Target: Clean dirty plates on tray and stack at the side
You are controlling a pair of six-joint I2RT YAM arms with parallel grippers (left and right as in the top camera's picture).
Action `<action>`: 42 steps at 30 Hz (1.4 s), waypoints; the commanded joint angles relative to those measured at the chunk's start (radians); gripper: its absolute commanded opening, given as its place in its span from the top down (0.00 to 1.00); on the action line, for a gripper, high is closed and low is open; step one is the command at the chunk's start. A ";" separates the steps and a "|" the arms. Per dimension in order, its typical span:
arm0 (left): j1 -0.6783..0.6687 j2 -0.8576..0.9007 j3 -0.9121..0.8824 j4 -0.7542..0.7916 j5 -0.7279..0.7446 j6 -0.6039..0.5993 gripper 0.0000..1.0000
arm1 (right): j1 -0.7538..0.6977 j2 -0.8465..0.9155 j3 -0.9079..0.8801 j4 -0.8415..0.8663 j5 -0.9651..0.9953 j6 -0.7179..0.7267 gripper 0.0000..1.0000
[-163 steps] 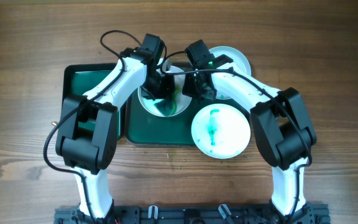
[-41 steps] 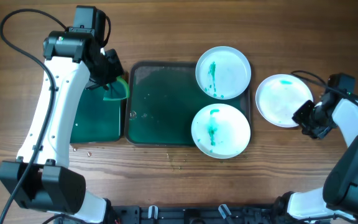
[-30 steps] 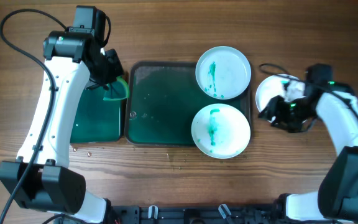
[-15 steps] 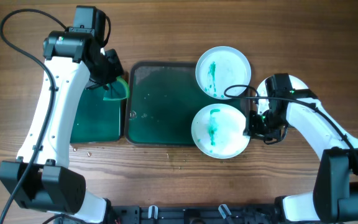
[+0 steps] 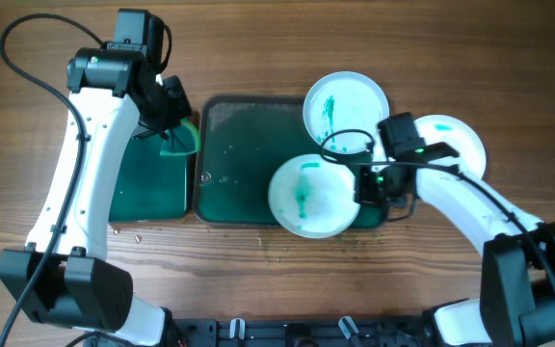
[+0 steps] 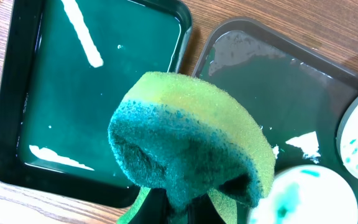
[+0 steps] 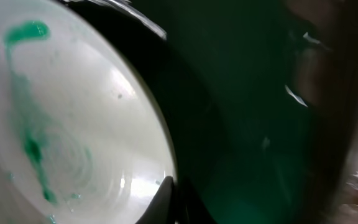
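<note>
The dark green tray (image 5: 244, 154) lies mid-table. A white plate (image 5: 347, 108) with teal smears sits at its far right corner. A second smeared white plate (image 5: 308, 198) lies at the tray's front; my right gripper (image 5: 364, 189) is shut on its right rim, as the right wrist view shows with the fingers (image 7: 174, 198) pinching the plate (image 7: 61, 130). A third pale plate (image 5: 456, 145) rests on the table to the right, partly hidden by the arm. My left gripper (image 5: 170, 130) is shut on a green sponge (image 5: 181, 145) (image 6: 191, 143) above the bin's right edge.
A smaller dark green bin (image 5: 147, 178) (image 6: 98, 99) stands left of the tray, under the sponge. Small crumbs lie on the wood (image 5: 133, 231) in front of it. The tray (image 6: 272, 87) looks wet.
My right gripper has left the pale plate on the table, moved left, closed on the front plate's rim and slid that plate left on the tray. The left arm has moved up and to the left.
</note>
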State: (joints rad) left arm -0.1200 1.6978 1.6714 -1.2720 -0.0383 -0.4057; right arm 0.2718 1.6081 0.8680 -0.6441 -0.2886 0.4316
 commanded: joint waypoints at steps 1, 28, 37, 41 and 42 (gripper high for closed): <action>-0.003 -0.006 0.014 0.003 0.005 0.005 0.96 | 0.080 -0.007 -0.004 0.123 -0.040 0.226 0.96; -0.121 0.148 0.013 0.053 0.050 -0.051 0.96 | 0.197 0.274 0.222 0.238 -0.140 0.066 0.72; -0.147 0.148 -0.070 0.112 0.093 -0.010 0.96 | 0.215 0.301 0.222 0.237 -0.116 0.102 0.96; -0.195 0.148 -0.148 0.188 0.128 0.018 0.96 | 0.215 0.301 0.222 0.240 -0.116 0.104 0.96; -0.205 0.148 -0.167 0.208 0.129 0.022 0.96 | 0.215 0.301 0.222 0.240 -0.117 0.104 0.96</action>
State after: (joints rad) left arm -0.2878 1.8385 1.5589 -1.0992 0.0509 -0.4179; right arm 0.4835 1.8874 1.0733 -0.4080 -0.4000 0.5243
